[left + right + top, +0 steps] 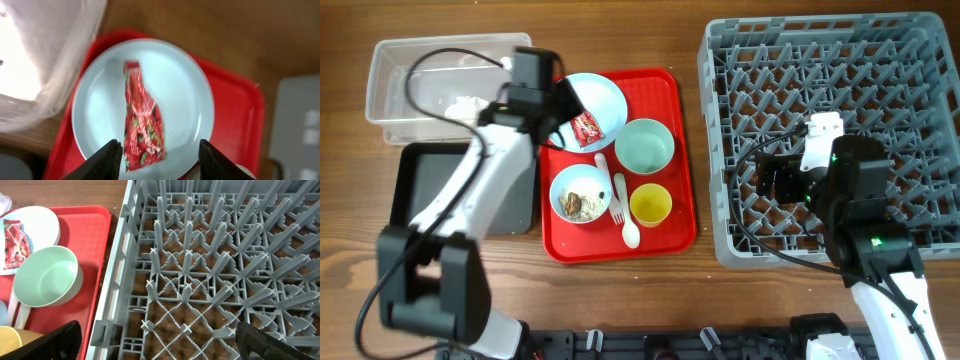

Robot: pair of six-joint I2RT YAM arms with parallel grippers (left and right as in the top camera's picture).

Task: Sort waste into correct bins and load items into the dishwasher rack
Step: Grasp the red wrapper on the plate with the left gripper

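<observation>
The red shiny wrapper lies on the pale blue plate on the red tray. My left gripper is opening well above the wrapper, not yet around it. A crumpled white tissue lies in the clear tub. One bowl holds brownish scraps, the other bowl is empty. The yellow cup, fork and spoon lie on the tray. My right gripper is open and empty over the grey rack.
The black tray sits in front of the clear tub, partly under my left arm. The right wrist view shows the rack's pegs, the empty bowl, the plate and the red tray's edge.
</observation>
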